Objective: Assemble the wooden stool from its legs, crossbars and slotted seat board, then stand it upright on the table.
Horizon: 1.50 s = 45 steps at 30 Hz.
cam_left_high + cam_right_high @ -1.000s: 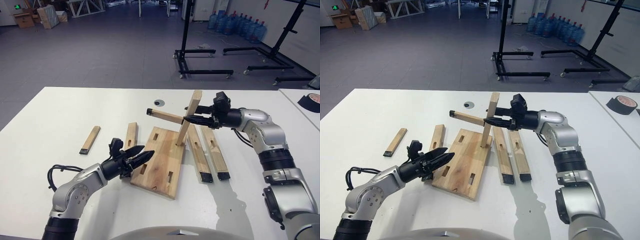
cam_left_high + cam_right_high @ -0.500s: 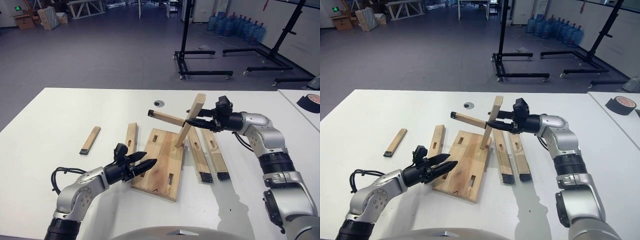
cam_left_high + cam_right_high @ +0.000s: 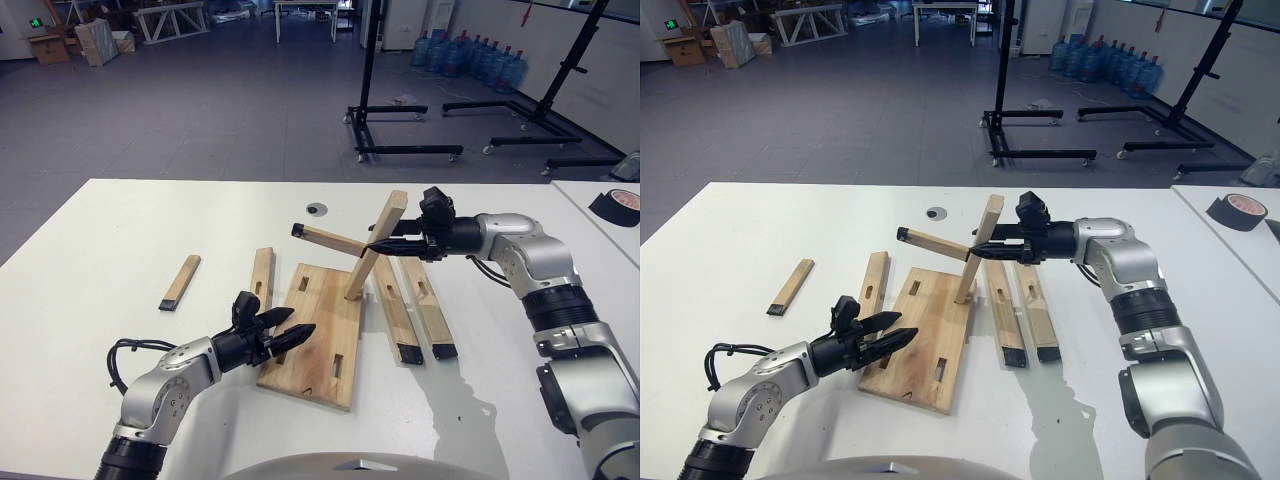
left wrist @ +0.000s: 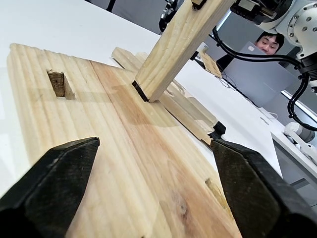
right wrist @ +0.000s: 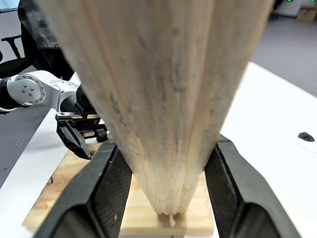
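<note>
The slotted seat board point(image 3: 318, 338) lies flat near the table's front. A wooden leg point(image 3: 374, 246) stands tilted with its foot in a slot at the board's far end. A crossbar point(image 3: 329, 238) sticks out of it to the left. My right gripper point(image 3: 384, 247) is shut on this leg at mid height, and its fingers point(image 5: 101, 193) press the wood on both sides. My left gripper point(image 3: 291, 325) is open at the board's left edge. In the left wrist view its fingers point(image 4: 54, 193) spread wide over the board point(image 4: 99, 114).
Two more legs point(image 3: 398, 312) point(image 3: 431, 305) lie side by side just right of the board. A slotted piece point(image 3: 262, 272) and a short crossbar point(image 3: 180, 280) lie to its left. A tape roll point(image 3: 615, 208) sits at the far right, on a neighbouring table.
My left gripper has crept right onto the board's edge. The right gripper keeps hold of the leg, which leans slightly more.
</note>
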Tool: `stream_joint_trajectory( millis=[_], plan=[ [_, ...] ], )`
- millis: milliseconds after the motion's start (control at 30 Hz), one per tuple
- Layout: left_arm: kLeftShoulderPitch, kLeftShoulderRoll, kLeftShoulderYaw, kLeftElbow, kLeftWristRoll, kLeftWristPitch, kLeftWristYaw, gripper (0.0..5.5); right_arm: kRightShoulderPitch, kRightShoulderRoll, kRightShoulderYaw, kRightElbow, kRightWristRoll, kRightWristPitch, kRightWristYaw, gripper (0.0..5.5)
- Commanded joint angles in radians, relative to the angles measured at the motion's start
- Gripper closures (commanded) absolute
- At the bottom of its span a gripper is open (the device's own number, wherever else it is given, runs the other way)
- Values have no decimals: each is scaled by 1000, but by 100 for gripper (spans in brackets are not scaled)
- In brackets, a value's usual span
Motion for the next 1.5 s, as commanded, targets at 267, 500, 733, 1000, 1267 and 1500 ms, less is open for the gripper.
stream_joint_trajectory(
  millis=[267, 500, 733, 1000, 1267, 1500],
  plan=[
    [7, 18, -62, 95, 86, 59, 56, 136, 10, 25, 110, 89, -133, 25, 7, 348],
    [11, 6, -70, 86, 59, 100, 70, 136, 6, 58, 85, 46, -97, 102, -47, 348],
    [6, 2, -62, 104, 64, 53, 61, 136, 25, 72, 80, 6, -116, 118, -110, 348],
    [2, 9, -68, 161, 79, 12, 29, 136, 36, 77, 48, 11, -107, 88, -132, 273],
    [1, -36, 16, 162, -16, 11, 34, 136, 128, 98, -84, -111, -61, 59, -192, 183],
    [33, -36, 53, 35, -69, 42, 46, 136, 343, 103, -156, -245, -26, 81, -271, 183]
  ],
)
